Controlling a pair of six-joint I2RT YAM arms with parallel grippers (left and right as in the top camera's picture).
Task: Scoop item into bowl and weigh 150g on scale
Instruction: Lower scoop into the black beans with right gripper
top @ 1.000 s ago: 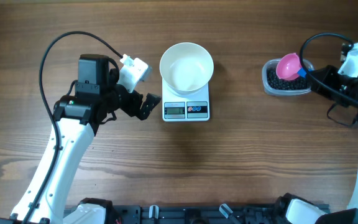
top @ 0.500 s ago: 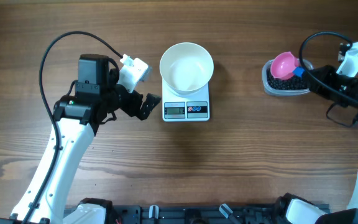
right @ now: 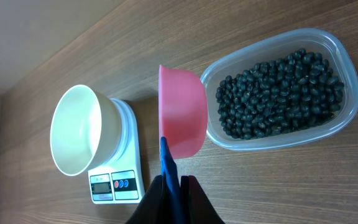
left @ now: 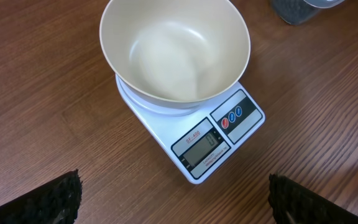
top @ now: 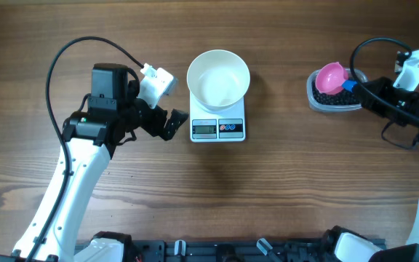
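The white bowl (top: 218,77) stands empty on the small white scale (top: 217,128) at the table's middle; the left wrist view shows the bowl (left: 174,50) and the scale (left: 213,143) from close by. My left gripper (top: 168,124) hovers open just left of the scale, nothing between its fingers. Black beads (right: 278,93) fill a clear tub (top: 333,102) at the right. My right gripper (top: 356,86) is shut on the blue handle (right: 168,168) of a pink scoop (right: 182,112), held at the tub's left end, above the beads.
Bare wooden tabletop (top: 282,189) stretches between the scale and the tub and along the front. A black cable (top: 86,45) loops over the left arm, another (top: 369,47) over the right arm.
The right gripper has shifted the pink scoop slightly left over the tub's left end. The left arm has stayed still.
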